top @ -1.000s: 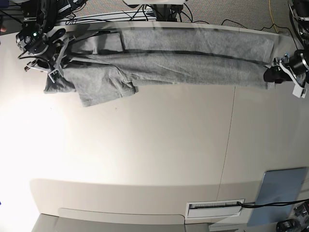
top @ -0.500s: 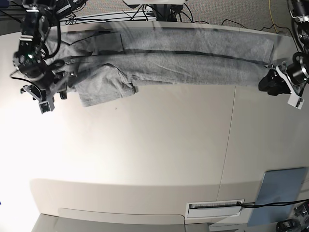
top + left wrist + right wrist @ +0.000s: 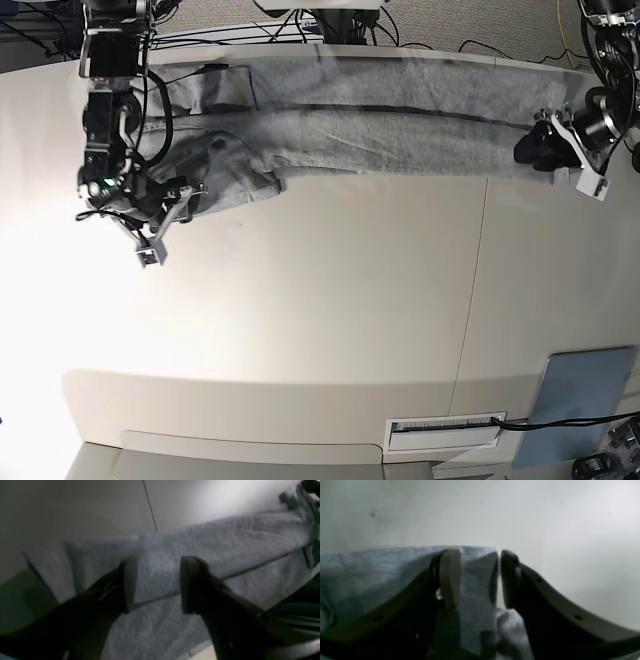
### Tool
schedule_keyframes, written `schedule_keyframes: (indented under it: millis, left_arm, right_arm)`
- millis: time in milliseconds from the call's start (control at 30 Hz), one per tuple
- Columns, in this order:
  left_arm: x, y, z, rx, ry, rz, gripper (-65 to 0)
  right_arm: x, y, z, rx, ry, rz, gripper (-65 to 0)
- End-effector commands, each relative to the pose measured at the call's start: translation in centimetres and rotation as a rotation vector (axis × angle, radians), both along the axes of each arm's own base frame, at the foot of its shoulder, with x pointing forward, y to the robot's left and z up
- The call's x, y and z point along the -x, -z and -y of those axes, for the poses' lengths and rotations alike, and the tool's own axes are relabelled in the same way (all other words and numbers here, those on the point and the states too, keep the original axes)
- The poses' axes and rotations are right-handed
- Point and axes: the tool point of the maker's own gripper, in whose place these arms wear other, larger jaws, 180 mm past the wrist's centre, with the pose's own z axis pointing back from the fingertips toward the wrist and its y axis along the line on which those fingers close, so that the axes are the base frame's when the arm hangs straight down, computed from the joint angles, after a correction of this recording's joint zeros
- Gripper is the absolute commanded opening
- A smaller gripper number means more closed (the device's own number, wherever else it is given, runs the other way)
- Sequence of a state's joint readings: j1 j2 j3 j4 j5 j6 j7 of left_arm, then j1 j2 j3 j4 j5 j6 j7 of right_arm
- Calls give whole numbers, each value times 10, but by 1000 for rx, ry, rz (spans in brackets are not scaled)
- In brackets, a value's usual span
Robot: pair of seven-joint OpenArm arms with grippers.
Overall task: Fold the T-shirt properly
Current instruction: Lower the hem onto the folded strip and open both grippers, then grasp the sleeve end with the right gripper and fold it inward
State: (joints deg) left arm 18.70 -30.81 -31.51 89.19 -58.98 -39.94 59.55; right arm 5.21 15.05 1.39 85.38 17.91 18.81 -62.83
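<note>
T-shirt (image 3: pixel 400 140), heather-grey, one; laid in a long folded band across the far part of the white tabletop (image 3: pixel 330 290), running from ten o'clock to one o'clock in the base view; a lengthwise step between layers shows along it; a looser flap (image 3: pixel 238 180), possibly a sleeve, spreads at the ten-to-eleven o'clock end, its lower edge slanting.

Left gripper (image 3: pixel 158 585), at two o'clock in the base view; fingers parted above the band's end, nothing clamped; right gripper (image 3: pixel 480 580), at ten o'clock; fingers likewise apart, a cloth corner (image 3: pixel 492 551) showing between them toward twelve o'clock in its wrist view, ungripped; whether the tips touch fabric, cannot be told.

Handling, as judged: light, limp, matte knit; not fragile, hardly slippery; takes a crease softly, drags and wrinkles if pulled from one point; layers liable to slide apart or be pinched singly.

Holding places, as judged: for the loose end, the flap's corner at its seven o'clock side, all plies taken together; for the band, its near edge at either end, at ten and two o'clock; shallow pinch, low lift, both ends level; flap best smoothed before any further fold.
</note>
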Motion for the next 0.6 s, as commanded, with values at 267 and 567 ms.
schedule_keyframes:
  millis: [267, 567]
  left_arm:
    - [-3, -7, 1, 13, -6, 30, -361]
    - [-2, -6, 1, 14, -6, 27, -361]
  right_arm:
    - [1, 2, 0, 6, 7, -50, -547]
    - [-13, -67, -10, 119, -90, 171, -650]
